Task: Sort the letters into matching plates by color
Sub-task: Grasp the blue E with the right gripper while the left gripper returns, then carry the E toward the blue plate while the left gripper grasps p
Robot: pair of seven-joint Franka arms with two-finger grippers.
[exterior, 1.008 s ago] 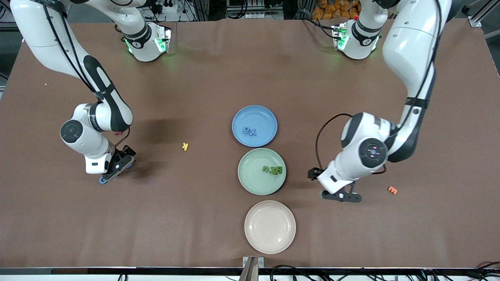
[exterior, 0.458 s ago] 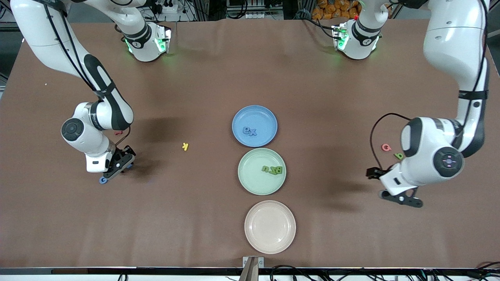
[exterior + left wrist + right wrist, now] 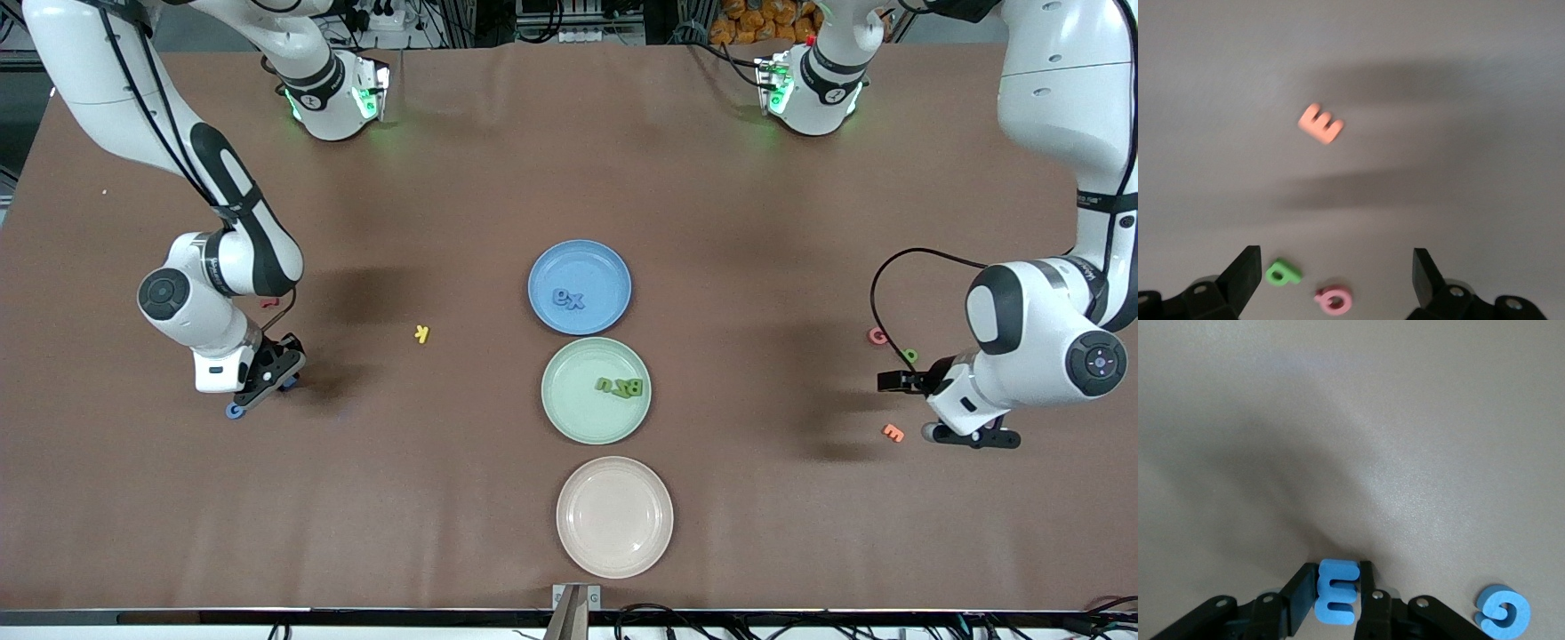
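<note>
Front view: three round plates with raised rims sit in a column at the frame's centre on the brown tabletop [image 3: 498, 178]. The blue plate [image 3: 580, 264] is uppermost and holds two blue letters [image 3: 569, 299]. Below it, the mint green plate [image 3: 569, 400] holds a cluster of green letters [image 3: 621, 387]. The beige plate [image 3: 614, 517] is lowest. A yellow letter [image 3: 422, 334] lies left of centre. At centre left, the right end effector [image 3: 267, 372] is low at the tabletop, with a blue round letter [image 3: 235, 411] just below it. At the right edge, the left end effector [image 3: 969, 436] hangs over the tabletop beside an orange E [image 3: 893, 433], a pink letter [image 3: 878, 336] and a green letter [image 3: 909, 356].

Left wrist view: the left end effector [image 3: 1336, 280] is spread wide with nothing between its fingers [image 3: 1245, 277]. The chunky orange E [image 3: 1321, 124] lies upper centre; the green letter [image 3: 1282, 273] and the pink letter [image 3: 1333, 299] lie at the bottom.

Right wrist view: the right end effector [image 3: 1337, 593] is clenched on a chunky blue E [image 3: 1336, 592] at bottom centre; the blue round letter [image 3: 1503, 615] lies at lower right.
</note>
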